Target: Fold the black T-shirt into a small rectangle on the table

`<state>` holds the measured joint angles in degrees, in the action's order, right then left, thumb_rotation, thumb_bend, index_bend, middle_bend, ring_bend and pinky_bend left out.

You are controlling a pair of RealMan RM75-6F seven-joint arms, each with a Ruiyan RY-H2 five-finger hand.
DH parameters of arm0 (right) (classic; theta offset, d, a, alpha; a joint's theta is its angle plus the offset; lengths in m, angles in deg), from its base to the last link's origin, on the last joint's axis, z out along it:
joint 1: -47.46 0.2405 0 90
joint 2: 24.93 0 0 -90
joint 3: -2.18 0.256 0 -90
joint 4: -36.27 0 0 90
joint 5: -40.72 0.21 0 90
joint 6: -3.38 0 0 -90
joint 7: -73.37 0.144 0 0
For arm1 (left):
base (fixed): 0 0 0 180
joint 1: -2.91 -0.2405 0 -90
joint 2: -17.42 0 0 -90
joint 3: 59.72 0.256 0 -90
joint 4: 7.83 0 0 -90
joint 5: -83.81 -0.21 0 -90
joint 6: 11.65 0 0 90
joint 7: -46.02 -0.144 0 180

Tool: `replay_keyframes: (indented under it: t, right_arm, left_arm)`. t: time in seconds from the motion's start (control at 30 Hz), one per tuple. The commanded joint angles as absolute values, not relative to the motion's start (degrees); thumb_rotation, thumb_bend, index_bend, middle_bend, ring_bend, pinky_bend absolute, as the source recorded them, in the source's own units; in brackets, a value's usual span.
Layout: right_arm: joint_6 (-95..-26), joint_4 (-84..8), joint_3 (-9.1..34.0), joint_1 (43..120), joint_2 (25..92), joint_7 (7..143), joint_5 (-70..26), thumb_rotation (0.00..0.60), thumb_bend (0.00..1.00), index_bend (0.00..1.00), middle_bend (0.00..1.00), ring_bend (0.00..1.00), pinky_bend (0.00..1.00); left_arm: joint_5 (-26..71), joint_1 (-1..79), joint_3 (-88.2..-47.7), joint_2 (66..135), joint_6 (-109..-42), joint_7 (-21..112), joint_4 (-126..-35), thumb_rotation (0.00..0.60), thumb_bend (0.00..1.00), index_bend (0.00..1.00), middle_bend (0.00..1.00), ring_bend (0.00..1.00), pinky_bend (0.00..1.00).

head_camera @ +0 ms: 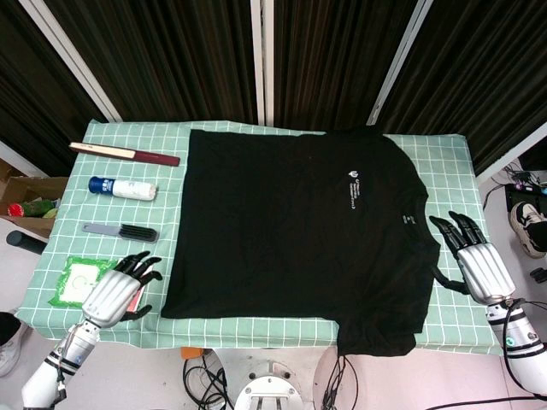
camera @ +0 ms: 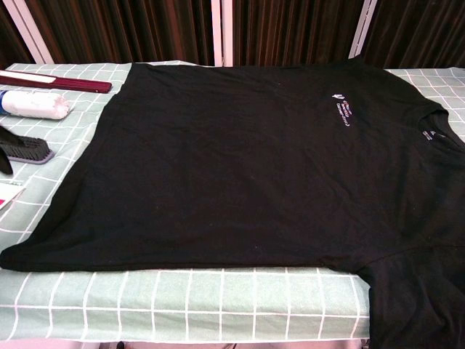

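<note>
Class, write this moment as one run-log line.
shirt: flat, unfolded, one sleeve off the near edge | left robot hand: open, beside shirt | right robot hand: open, beside shirt

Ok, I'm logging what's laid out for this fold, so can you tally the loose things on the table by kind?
Black T-shirt: 1
Maroon flat case: 1
White bottle with blue cap: 1
Dark comb: 1
Green packet: 1
Red-and-white card: 1
Total: 6
</note>
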<state>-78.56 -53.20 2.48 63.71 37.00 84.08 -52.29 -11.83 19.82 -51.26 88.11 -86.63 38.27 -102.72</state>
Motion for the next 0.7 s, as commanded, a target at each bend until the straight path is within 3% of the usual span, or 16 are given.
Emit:
replay_keyframes:
  t: [0.03, 0.3, 0.57, 0.7]
  right_arm:
    - [-78.5, -53.1, 2.4, 63.6, 37.4, 83.7, -52.7, 0.600, 0.31, 0.06, 0.17, 0.00, 0.11]
    - [-78.7, -53.6, 2.4, 63.4, 37.7, 82.8, -54.1, 0.600, 0.31, 0.06, 0.16, 0.00, 0.11]
    - [-79.1, -53.0, 2.4, 62.6, 37.9, 83.4, -53.9, 0.600, 0.31, 0.06, 0.16, 0.00, 0.11]
    - [-78.9, -52.6, 2.3, 62.4, 38.2, 83.9, -53.7, 0.600, 0.31, 0.06, 0.16, 0.00, 0.11]
  left_arm:
    - [-12.8, 18.5, -49.8, 92.5, -85.2, 37.4, -100.0, 0.600, 0.19, 0.36, 0.16, 0.10, 0.19]
    - [-13.4, 18.0, -50.8, 100.0, -84.3, 33.8, -93.6, 0.600, 0.19, 0.36, 0.15, 0.10, 0.19]
    - [-12.5, 17.3, -51.5, 103.1, -84.7, 33.5, -89.7, 0.600, 0.20, 0.39, 0.16, 0.10, 0.19]
    - [-13.3, 17.3, -51.9, 104.6, -85.8, 35.7, -87.5, 0.600, 0.29, 0.47, 0.18, 0.10, 0.20]
